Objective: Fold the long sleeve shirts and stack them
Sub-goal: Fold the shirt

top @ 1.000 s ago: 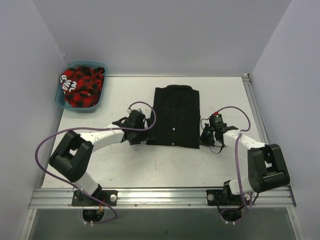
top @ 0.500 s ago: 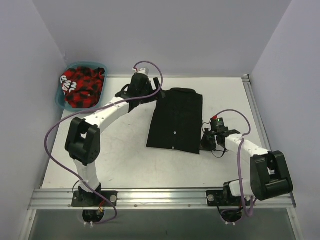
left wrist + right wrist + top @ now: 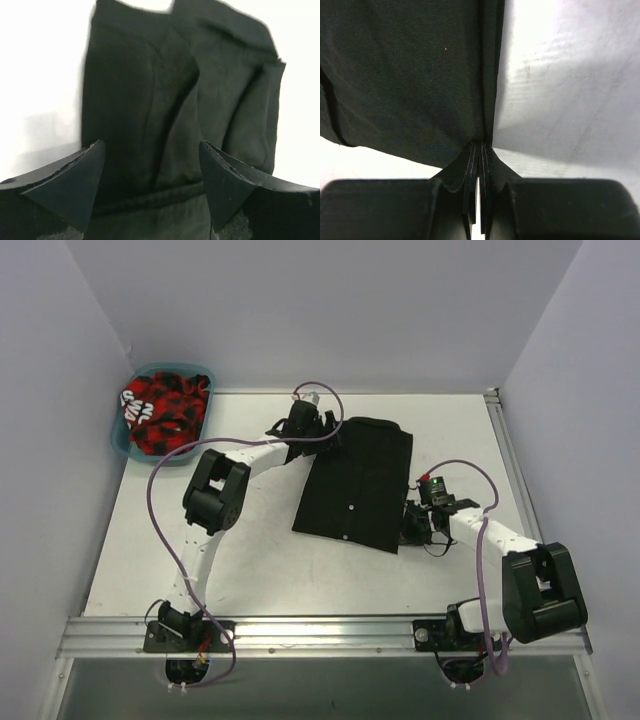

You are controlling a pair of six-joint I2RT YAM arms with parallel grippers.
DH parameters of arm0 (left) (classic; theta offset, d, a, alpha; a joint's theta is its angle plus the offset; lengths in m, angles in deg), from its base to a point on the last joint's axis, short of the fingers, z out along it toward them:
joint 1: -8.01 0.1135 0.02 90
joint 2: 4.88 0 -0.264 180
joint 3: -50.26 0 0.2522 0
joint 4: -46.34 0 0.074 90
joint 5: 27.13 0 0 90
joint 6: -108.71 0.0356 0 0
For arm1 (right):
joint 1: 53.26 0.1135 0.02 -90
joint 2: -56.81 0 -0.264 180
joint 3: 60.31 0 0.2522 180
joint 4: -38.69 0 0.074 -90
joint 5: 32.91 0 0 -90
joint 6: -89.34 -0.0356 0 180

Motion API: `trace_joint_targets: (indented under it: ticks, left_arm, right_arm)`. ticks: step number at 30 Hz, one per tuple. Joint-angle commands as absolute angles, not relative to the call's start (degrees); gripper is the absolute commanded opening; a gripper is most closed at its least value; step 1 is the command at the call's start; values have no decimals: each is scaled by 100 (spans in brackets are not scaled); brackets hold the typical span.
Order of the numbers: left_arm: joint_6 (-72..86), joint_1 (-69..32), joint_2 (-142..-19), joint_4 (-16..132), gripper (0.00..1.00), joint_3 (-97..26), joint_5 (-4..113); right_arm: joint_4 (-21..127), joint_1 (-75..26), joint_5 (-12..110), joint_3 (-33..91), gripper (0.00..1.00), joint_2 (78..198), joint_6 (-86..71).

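Note:
A black long sleeve shirt [image 3: 355,480] lies folded in a slanted rectangle mid-table, collar end at the far side. My left gripper [image 3: 328,432] hovers at the shirt's far left corner; in the left wrist view it [image 3: 151,150] is open, its fingers standing either side of the black cloth [image 3: 140,95] and a folded seam. My right gripper [image 3: 410,523] is at the shirt's near right corner. In the right wrist view it [image 3: 479,150] is shut on the layered edge of the shirt [image 3: 405,75].
A teal basket [image 3: 119,440] at the far left corner holds a red and black plaid garment [image 3: 165,410]. White tabletop [image 3: 250,550] surrounds the shirt. Grey walls close in the left, far and right sides. A metal rail [image 3: 320,635] runs along the near edge.
My left arm swung from the shirt's near left edge up to its far left corner by the collar. The shirt's far end shifted right, so it now lies slanted. The right gripper kept its hold.

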State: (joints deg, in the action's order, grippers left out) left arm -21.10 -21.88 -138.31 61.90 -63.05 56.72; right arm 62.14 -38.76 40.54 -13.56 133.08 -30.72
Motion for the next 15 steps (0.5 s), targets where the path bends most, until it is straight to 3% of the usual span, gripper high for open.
trace_joint_targets:
  ticks: [1, 15]
  left_arm:
    - [-2189, -2179, -13962, 5904, 85, -6739, 5619]
    - [-2383, -2126, -14129, 6001, 84, -6643, 5786]
  right_arm:
    - [6782, -3806, 4004, -1316, 0, 13196, -2878]
    - [7644, -3498, 4189, -1509, 0, 12668, -2913]
